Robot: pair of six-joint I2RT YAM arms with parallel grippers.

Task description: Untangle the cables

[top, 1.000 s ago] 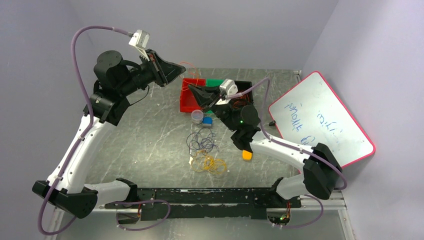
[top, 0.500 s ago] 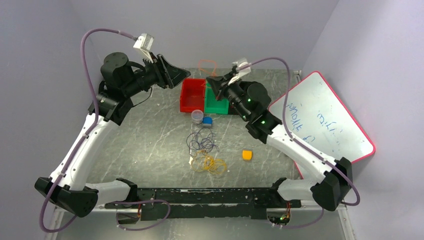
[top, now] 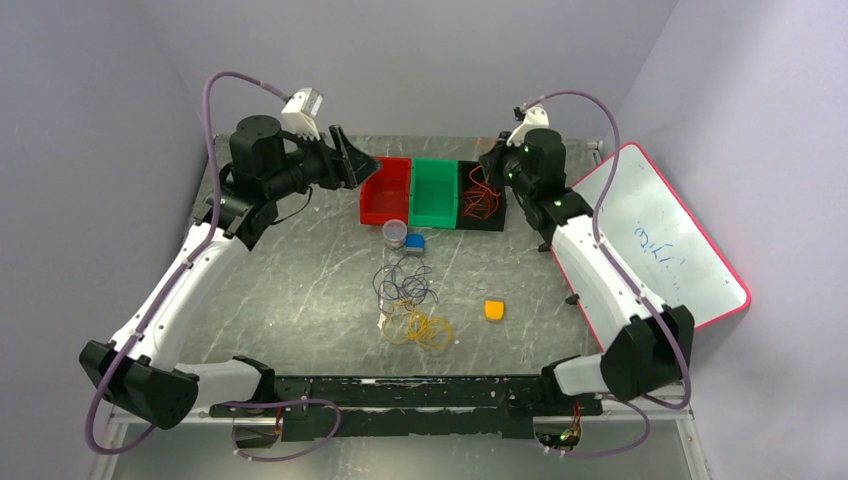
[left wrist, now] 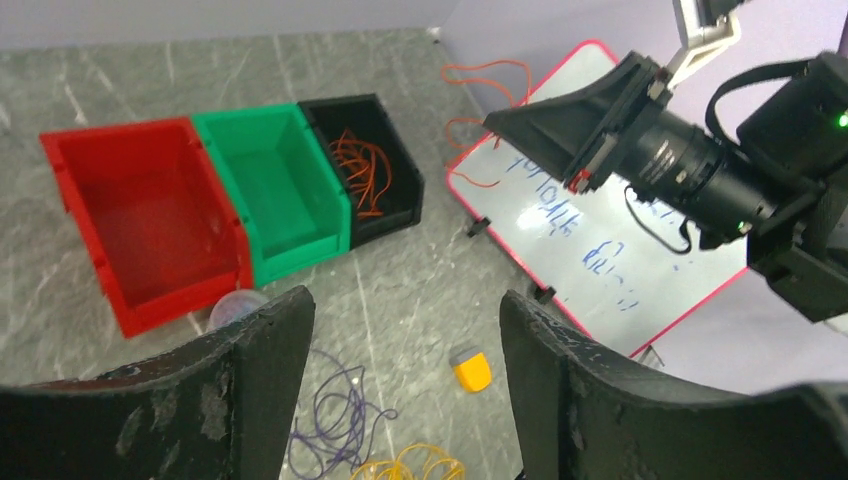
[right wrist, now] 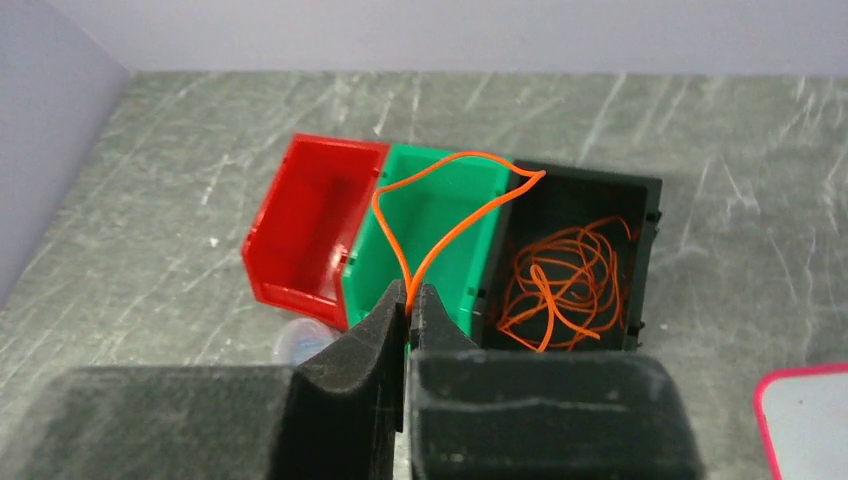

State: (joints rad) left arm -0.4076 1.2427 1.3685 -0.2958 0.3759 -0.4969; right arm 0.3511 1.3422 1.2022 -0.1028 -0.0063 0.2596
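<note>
While the right gripper (right wrist: 410,296) pinches a thin red-orange wire loop (right wrist: 465,154) above the green plastic bin (right wrist: 445,195), a release now could drop it there, missing the black plastic bin (right wrist: 600,178) of matching wires (right wrist: 560,275).

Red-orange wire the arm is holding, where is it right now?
In the right wrist view the red-orange cable is pinched in the shut right gripper, its loop up in the air over the green bin and black bin.

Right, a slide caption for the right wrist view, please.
Right gripper pinching a red-orange cable loop; red bin, green bin, black bin behind.
</note>
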